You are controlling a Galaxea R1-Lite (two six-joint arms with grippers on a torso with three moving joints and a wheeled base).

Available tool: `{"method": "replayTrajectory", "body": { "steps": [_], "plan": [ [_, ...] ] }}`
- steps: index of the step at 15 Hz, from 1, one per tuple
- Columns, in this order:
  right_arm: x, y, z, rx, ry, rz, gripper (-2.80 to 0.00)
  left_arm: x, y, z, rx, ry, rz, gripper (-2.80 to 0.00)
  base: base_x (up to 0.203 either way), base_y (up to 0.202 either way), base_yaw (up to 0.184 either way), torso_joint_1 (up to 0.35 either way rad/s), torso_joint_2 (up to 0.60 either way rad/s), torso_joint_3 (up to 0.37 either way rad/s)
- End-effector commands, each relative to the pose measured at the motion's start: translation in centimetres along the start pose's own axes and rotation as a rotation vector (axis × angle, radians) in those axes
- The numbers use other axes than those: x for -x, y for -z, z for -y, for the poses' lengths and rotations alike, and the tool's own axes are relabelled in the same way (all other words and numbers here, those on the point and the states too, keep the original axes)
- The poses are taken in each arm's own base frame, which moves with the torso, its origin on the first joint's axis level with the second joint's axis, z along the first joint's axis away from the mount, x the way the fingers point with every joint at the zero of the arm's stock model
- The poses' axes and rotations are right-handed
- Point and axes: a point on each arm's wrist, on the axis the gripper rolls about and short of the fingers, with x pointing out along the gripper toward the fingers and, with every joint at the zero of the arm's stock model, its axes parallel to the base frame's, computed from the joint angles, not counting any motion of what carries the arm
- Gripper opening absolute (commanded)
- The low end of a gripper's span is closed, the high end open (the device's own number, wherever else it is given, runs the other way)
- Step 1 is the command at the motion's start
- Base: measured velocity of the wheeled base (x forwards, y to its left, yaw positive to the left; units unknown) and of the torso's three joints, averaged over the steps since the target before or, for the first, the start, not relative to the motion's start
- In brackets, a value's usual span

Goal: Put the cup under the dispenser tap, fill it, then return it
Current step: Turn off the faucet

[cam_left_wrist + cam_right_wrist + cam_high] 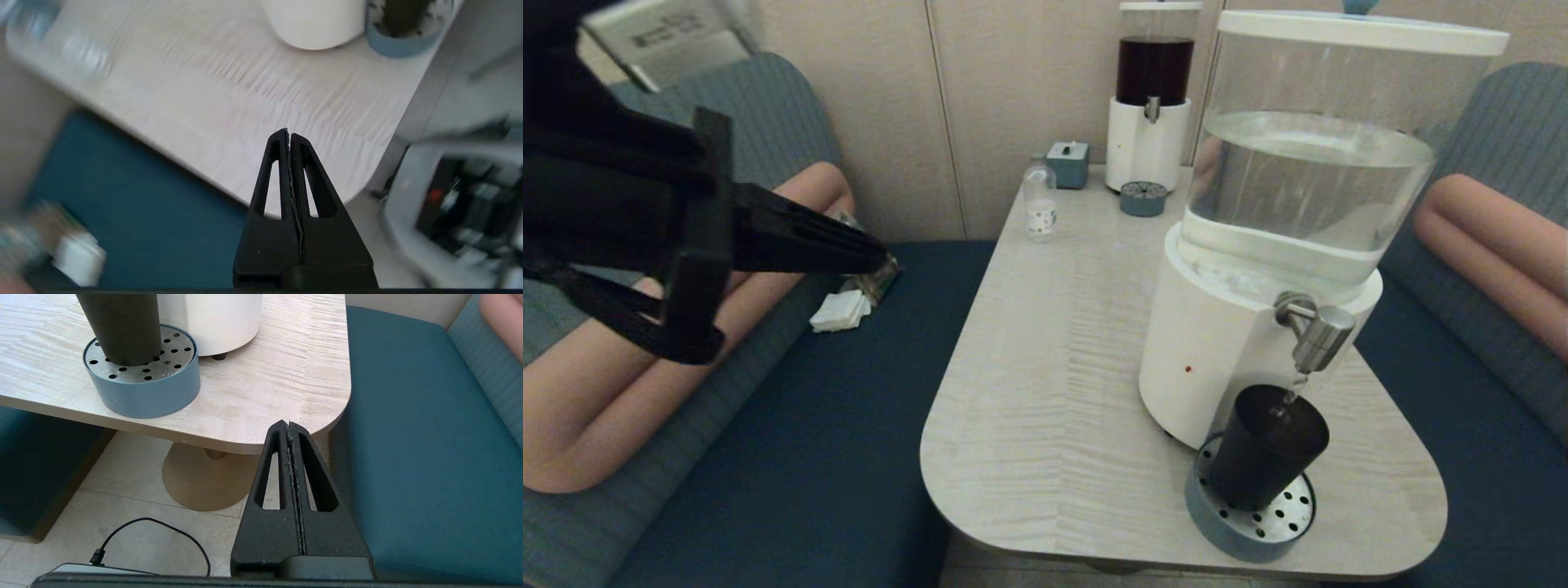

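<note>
Cup (1266,445) stands on drip tray (1225,523) under dispenser tap (1319,331), frame lower right. Left gripper (878,260), fingers pressed together and empty, mid-left, well apart from it. Right gripper (289,426) likewise pressed together.

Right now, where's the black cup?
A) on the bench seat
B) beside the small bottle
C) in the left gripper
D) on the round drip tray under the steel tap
D: the cup stands on the perforated drip tray right below the steel tap, nothing gripping it.
</note>
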Motion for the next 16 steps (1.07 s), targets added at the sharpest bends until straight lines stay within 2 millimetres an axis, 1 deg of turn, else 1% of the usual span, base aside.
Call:
{"method": "replayTrajectory", "body": {
  "steps": [1, 2, 4, 5, 6, 7, 9, 13, 16],
  "plan": [
    [0.0, 0.0, 0.0, 0.001, 0.0, 0.003, -2.8, -4.6, -1.9, 1.7, -0.09, 0.109, -0.023, -2.8, 0.0, 0.0, 0.0, 0.0, 0.0, 0.0],
    [0.0, 0.0, 0.0, 0.001, 0.0, 0.003, -2.8, -6.6, -3.0, 3.1, -0.139, 0.155, -0.016, -2.8, 0.0, 0.0, 0.0, 0.0, 0.0, 0.0],
    [0.0, 0.0, 0.0, 0.001, 0.0, 0.003, -2.8, -11.4, -4.5, 5.2, -0.222, 0.201, -0.003, -2.8, 0.0, 0.0, 0.0, 0.0, 0.0, 0.0],
    [0.0, 0.0, 0.0, 0.001, 0.0, 0.003, -2.8, -13.4, -5.2, 6.1, -0.261, 0.209, 0.026, -2.8, 0.0, 0.0, 0.0, 0.0, 0.0, 0.0],
    [0.0, 0.0, 0.0, 0.001, 0.0, 0.003, -2.8, -15.1, -5.8, 6.9, -0.288, 0.207, 0.058, -2.8, 0.0, 0.0, 0.0, 0.0, 0.0, 0.0],
    [0.0, 0.0, 0.0, 0.001, 0.0, 0.003, -2.8, -16.3, -6.3, 7.5, -0.306, 0.202, 0.079, -2.8, 0.0, 0.0, 0.0, 0.0, 0.0, 0.0],
    [0.0, 0.0, 0.0, 0.001, 0.0, 0.003, -2.8, -17.8, -6.8, 8.1, -0.338, 0.189, 0.091, -2.8, 0.0, 0.0, 0.0, 0.0, 0.0, 0.0],
    [0.0, 0.0, 0.0, 0.001, 0.0, 0.004, -2.8, -19.2, -7.2, 8.1, -0.392, 0.167, 0.093, -2.8, 0.0, 0.0, 0.0, 0.0, 0.0, 0.0],
    [0.0, 0.0, 0.0, 0.001, 0.0, 0.003, -2.8, -20.2, -7.6, 8.1, -0.397, 0.148, 0.108, -2.8, 0.0, 0.0, 0.0, 0.0, 0.0, 0.0]
  ]
}}
